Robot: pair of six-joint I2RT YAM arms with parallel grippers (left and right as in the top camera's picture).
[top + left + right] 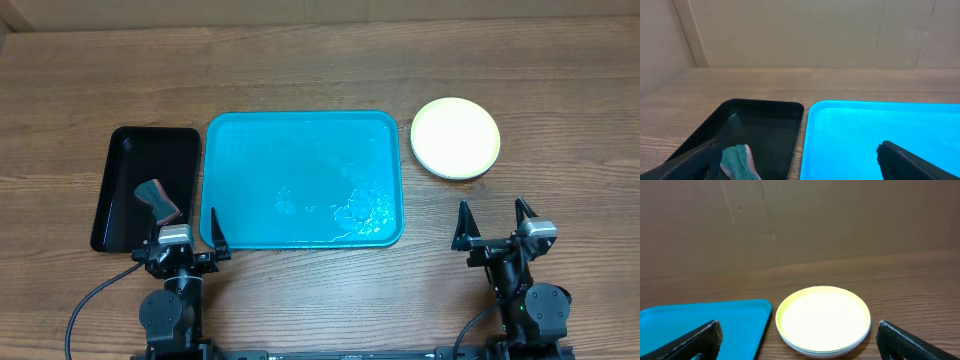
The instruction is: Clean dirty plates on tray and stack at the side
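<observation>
The plates (pixel 455 138) seem all stacked beside the tray (pixel 300 150), so with left gripper (pixel 183 232) and right gripper (pixel 492 222) wide and empty, I'd park clear.

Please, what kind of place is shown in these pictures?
Most likely a robot test bench, not a real kitchen: a bare wooden table, plain cardboard-like walls behind it, and only a turquoise tray, a black tray with a sponge in it and stacked plates laid out.

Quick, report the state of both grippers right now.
Left gripper: open, holding nothing.
Right gripper: open, holding nothing.
</observation>
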